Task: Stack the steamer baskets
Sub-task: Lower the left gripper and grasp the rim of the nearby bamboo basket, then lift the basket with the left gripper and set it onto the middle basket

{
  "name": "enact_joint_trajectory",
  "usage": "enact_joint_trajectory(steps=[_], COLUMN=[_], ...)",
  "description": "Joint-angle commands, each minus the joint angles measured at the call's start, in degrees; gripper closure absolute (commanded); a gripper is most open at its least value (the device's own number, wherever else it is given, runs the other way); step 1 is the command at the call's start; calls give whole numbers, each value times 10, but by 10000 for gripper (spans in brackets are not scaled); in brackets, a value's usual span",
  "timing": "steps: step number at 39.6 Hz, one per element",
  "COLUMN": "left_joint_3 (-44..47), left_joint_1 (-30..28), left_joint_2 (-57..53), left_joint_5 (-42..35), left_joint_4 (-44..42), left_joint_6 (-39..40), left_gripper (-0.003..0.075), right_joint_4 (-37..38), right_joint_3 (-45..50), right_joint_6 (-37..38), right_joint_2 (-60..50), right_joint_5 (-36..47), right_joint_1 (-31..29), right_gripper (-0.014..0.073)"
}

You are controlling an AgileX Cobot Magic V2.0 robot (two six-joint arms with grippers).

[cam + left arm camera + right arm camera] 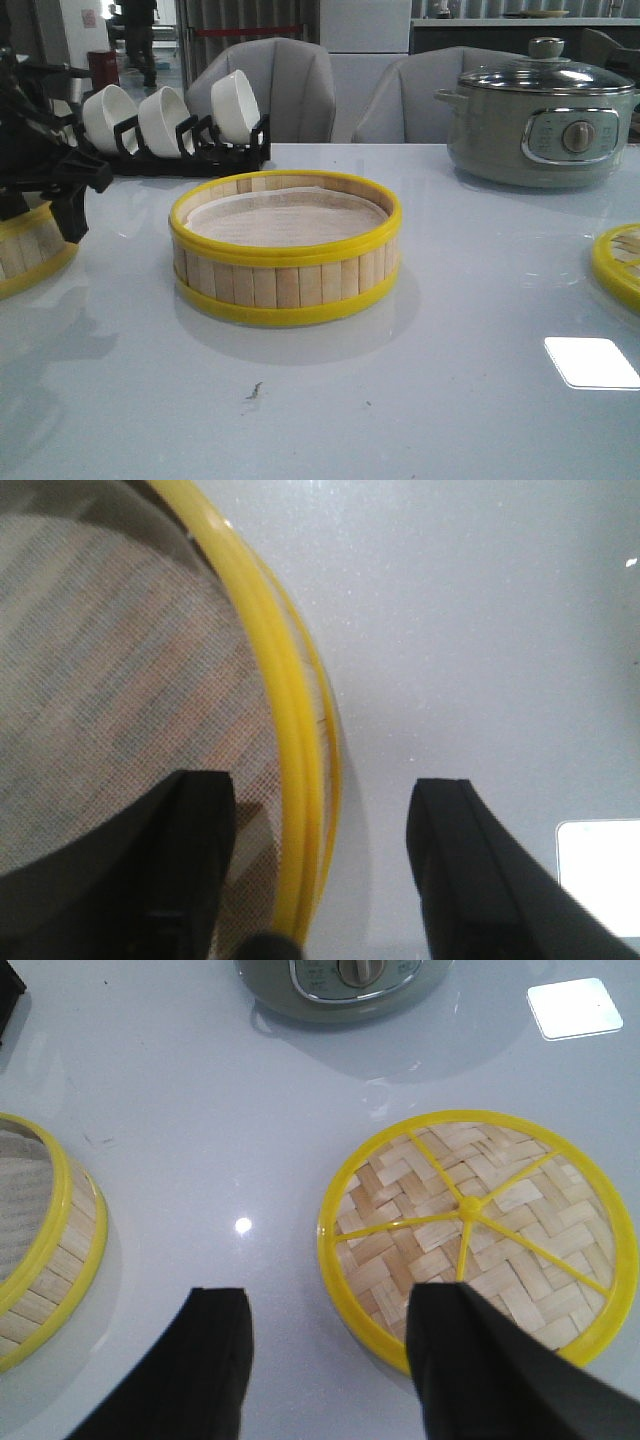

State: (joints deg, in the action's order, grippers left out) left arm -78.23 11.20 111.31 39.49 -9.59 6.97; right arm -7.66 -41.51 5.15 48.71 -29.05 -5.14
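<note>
One steamer basket (285, 250) with pale slats, yellow rims and a pale liner sits at the middle of the table. A second steamer basket (25, 250) shows partly at the left edge. My left gripper (70, 205) is over it. In the left wrist view this gripper (322, 785) is open, with one finger over the liner (100, 680) and the other outside the yellow rim (290, 730). My right gripper (330, 1295) is open and empty above the table, between the middle basket (40, 1260) and the woven lid (470, 1230). It is out of the front view.
A grey-green electric pot (545, 115) stands at the back right. A black rack with white bowls (170, 125) stands at the back left. The woven lid (620, 262) lies at the right edge. Two grey chairs stand behind the table.
</note>
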Motion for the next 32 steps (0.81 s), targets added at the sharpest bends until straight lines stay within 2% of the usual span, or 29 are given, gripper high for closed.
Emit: enact_joint_trajectory(steps=[1,5,7,11,12,14,24,32], left_joint_3=[-18,-18,-18,-18,-19,-20,-98,-188], left_joint_1=[0,0,0,0,0,0,14,77], left_joint_2=[-25,-25,-25,-25,-25,-25,-27,-27], left_joint_5=[-23,-23,-23,-23,-23,-21,43,63], left_joint_4=[1,-1,-2,-2,-3,-5,-5,-5], left_joint_6=[5,5,5,5,5,5,5,5], left_gripper=[289,351,421,631,644,615,635,635], right_joint_4=[6,6,6,6,6,6,6,6], right_joint_3=[-21,-21,-21,-21,-21,-21,-21,-21], right_joint_6=[-7,-7,-7,-7,-7,-7,-7,-7], right_joint_2=[-2,-2,-2,-2,-2,-2,-2,-2], right_joint_5=[49,53,55,57,57,57,58,59], right_joint_1=[-1,-1,-1,-1,-1,-1,-1,-1], right_gripper=[129,129,129,129,129,129,129,129])
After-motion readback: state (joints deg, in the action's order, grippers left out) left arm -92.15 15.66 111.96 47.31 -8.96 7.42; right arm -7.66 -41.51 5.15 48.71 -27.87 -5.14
